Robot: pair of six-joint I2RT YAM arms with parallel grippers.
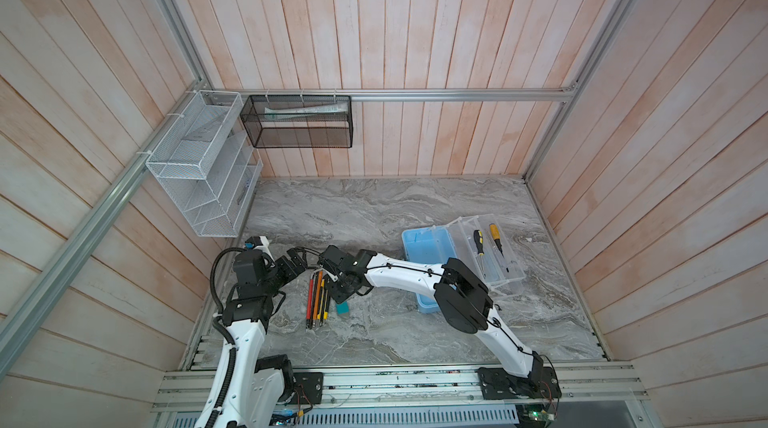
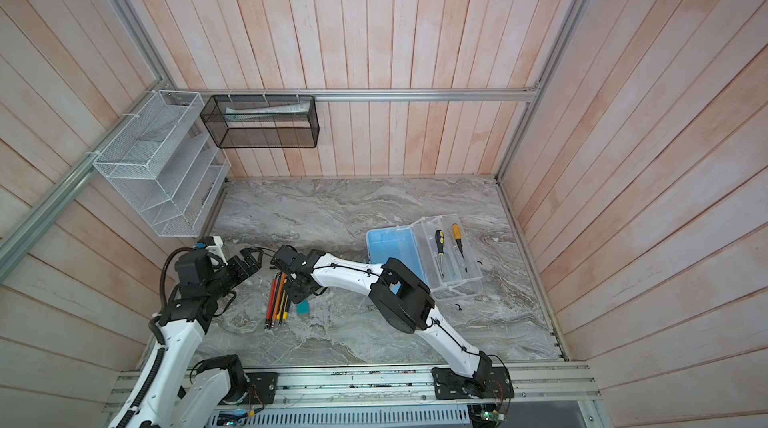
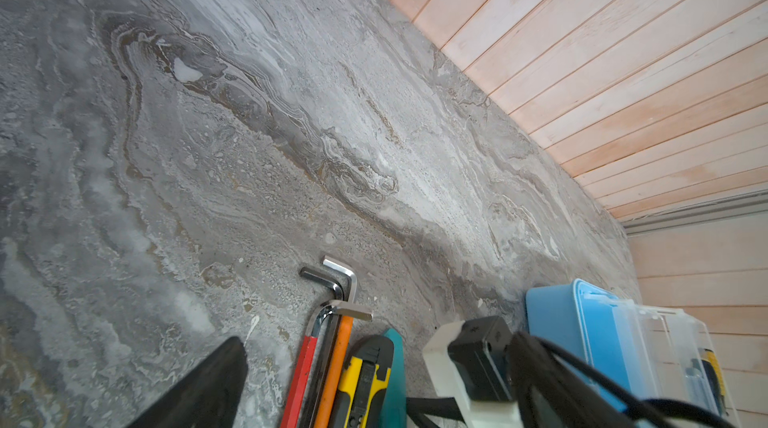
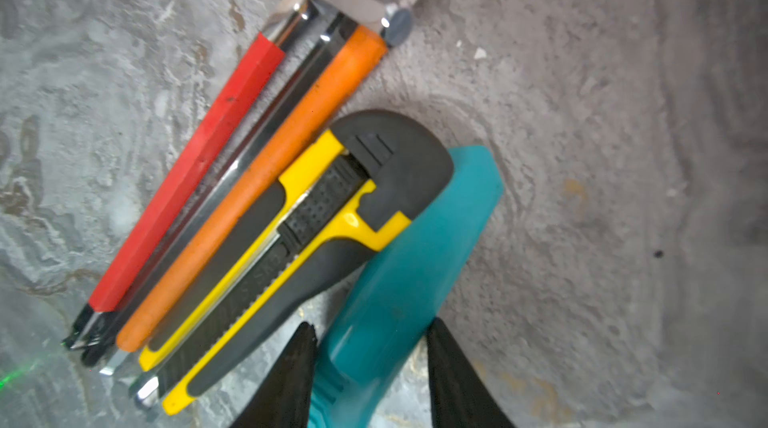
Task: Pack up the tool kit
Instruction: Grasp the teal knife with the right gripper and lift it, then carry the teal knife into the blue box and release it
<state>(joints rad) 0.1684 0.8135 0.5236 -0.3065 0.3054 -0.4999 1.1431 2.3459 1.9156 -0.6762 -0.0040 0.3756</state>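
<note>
EDITOR: What does the right gripper (image 4: 370, 332) hold?

REPORTER: Nothing yet; it straddles the teal knife (image 4: 399, 263), one finger by each flank. The knife lies on the table (image 1: 374, 205) against the yellow knife (image 4: 291, 255), which lies beside the hex keys (image 4: 187, 180).

EDITOR: And the left gripper (image 1: 297, 261)?

REPORTER: It is spread wide and holds nothing, hovering at 11 o'clock of the tool row.

EDITOR: Where is the kit?

REPORTER: The box (image 1: 424, 247) stands open at 3 o'clock of the tools. Its tray (image 1: 509, 280) sits on its 3 o'clock side, with two screwdrivers (image 1: 478, 245) in it.

EDITOR: What does a clean lift take?

REPORTER: Probably a straight rise, so the teal knife parts from the yellow one without dragging it. How far along the handle the hold will sit cannot be told, so one end may droop. A slow carry toward 3 o'clock, clearing the box wall before release, looks safest.
</note>
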